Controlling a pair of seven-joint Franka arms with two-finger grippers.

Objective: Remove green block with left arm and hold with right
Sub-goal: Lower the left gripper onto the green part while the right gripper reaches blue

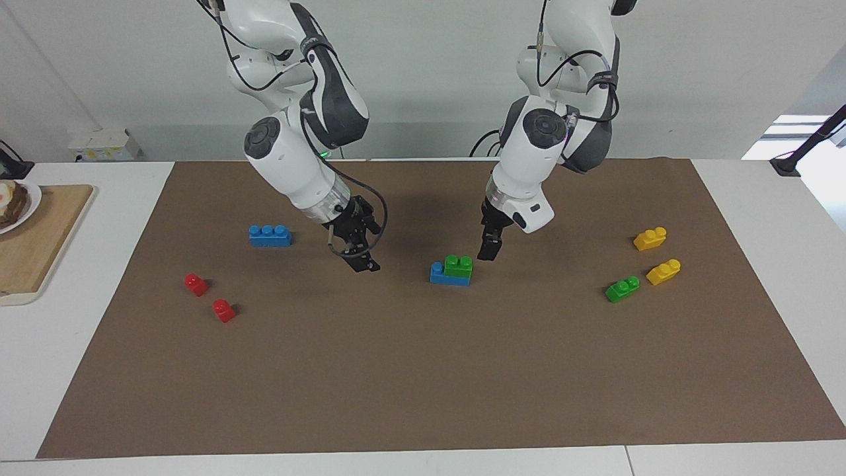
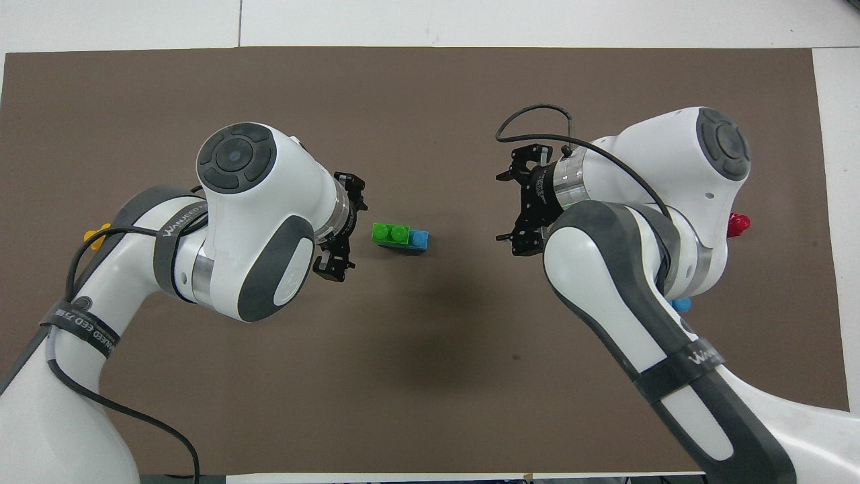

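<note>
Even, bright, diffuse light fills both views, seemingly from overhead. In the facing view a soft dark shadow lies on the brown mat between the two arms, near the robots' edge; in the overhead view a broad, faint shadow spreads over the mat nearer to the robots than the stacked bricks. The small bricks cast only short, soft shadows. A bright patch of daylight shows at the edge of the facing view, at the left arm's end of the tabletop. The white arm shells carry mild sheen without harsh glare. Both views are sharp, without motion blur. The mat's straight edges show little distortion.
</note>
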